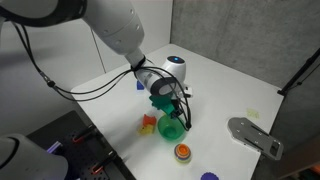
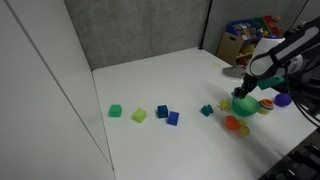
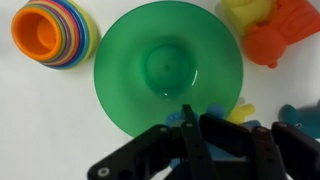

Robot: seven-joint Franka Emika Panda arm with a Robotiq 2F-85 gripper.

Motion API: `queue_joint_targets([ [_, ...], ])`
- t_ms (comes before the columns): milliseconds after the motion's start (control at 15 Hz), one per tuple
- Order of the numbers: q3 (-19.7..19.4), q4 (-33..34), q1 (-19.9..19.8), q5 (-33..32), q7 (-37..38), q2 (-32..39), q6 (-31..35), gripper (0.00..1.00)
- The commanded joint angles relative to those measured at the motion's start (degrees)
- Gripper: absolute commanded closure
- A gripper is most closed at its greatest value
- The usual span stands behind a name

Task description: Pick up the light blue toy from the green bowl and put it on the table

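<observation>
We note round bright green plastic bowl crowded: stack of rainbow plastic cups just beside rim, yellow and orange plastic toys near opposite rim. We see white square tabletop bare toward edge along grey wall; row of small coloured plastic cubes bars middle. Flat grey metal plate lies apart from bowl, bare lane between.

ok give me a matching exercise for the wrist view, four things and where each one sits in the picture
Things:
1 green bowl
2 stacked cups
3 orange toy
4 hand

Places in the wrist view:
a top right
b bottom edge
c middle
d top left

Pairs: 1-c, 2-d, 3-a, 4-b
</observation>
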Motion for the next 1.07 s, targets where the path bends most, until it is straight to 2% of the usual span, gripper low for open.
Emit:
queue_joint_targets([
  [0,3.02,-4.05,0.57,0.61,-0.73,-8.02,-4.36,0.96],
  [67,4.16,-4.79,0.73,0.99,-1.27,-9.78,-5.65,0.95],
  [133,5.90,-5.43,0.46,2.03,-2.44,-11.63,-8.02,0.66],
  [267,8.31,-5.59,0.44,4.45,-3.94,-14.39,-13.02,0.58],
  [400,8.84,-4.60,1.32,5.77,-3.81,-16.16,-18.28,0.39],
  [733,7.35,-0.94,2.89,5.43,-1.56,-19.83,-30.25,0.02],
  [1000,5.88,1.35,3.31,4.07,0.31,-22.71,-37.16,0.00],
])
